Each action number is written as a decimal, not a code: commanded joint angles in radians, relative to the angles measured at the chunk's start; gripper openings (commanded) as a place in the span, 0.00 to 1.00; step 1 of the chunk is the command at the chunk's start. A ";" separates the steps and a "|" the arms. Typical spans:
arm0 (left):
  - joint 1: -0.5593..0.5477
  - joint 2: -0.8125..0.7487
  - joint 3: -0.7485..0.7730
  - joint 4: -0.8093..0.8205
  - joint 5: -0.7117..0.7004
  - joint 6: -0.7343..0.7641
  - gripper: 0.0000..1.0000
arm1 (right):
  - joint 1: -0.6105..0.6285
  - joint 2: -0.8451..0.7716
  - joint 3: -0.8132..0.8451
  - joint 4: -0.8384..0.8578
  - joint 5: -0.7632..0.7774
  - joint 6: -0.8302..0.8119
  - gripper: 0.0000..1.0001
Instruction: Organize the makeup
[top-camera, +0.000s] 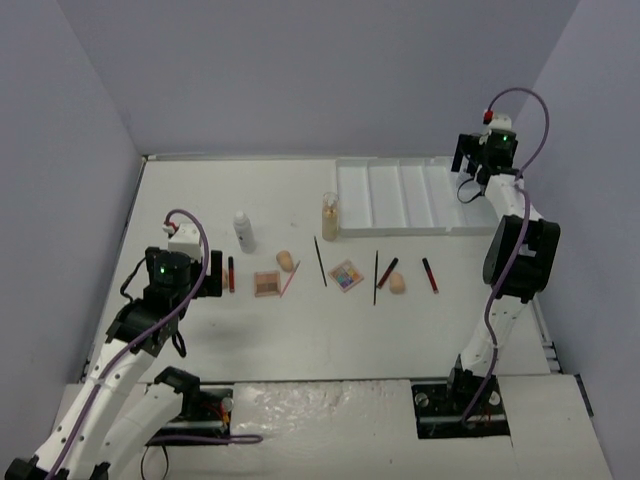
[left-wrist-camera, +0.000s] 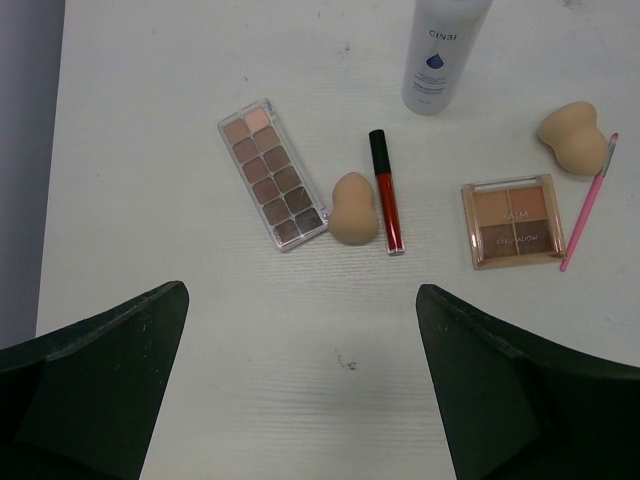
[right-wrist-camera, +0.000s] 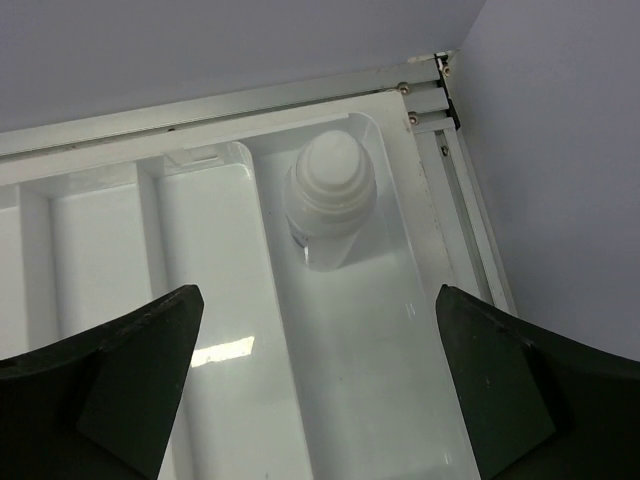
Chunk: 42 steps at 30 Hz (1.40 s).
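The makeup (top-camera: 346, 275) lies mostly in a row across the counter's (top-camera: 300, 335) middle. One white bottle (right-wrist-camera: 330, 195) stands in the tray's (right-wrist-camera: 210, 260) far-right compartment, just ahead of the right gripper (right-wrist-camera: 315, 296), whose jaws are apart. The left gripper (left-wrist-camera: 300, 292), also apart and empty, is nearest the long palette, which lies lengthwise just ahead.

White arms (top-camera: 95, 395) — black joints (top-camera: 520, 255), purple cables (top-camera: 186, 211)

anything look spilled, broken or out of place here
Nothing looks spilled or broken. Most items lie loose on the table, like the long palette and red lip gloss; one white bottle sits in the tray's end compartment.
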<state>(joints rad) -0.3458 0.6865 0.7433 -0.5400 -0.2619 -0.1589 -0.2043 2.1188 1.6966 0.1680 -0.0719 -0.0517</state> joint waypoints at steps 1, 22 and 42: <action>-0.001 -0.003 0.049 0.056 0.000 0.007 0.97 | 0.003 -0.279 -0.081 0.033 -0.041 0.021 1.00; 0.001 -0.004 0.059 0.033 -0.067 -0.018 0.97 | 0.596 -0.520 -0.592 0.369 -0.238 0.052 1.00; 0.001 -0.010 0.054 0.028 -0.103 -0.020 0.97 | 0.658 -0.293 -0.539 0.482 -0.319 0.089 0.95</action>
<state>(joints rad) -0.3458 0.6782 0.7437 -0.5434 -0.3417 -0.1650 0.4415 1.8367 1.0983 0.5377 -0.3720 0.0444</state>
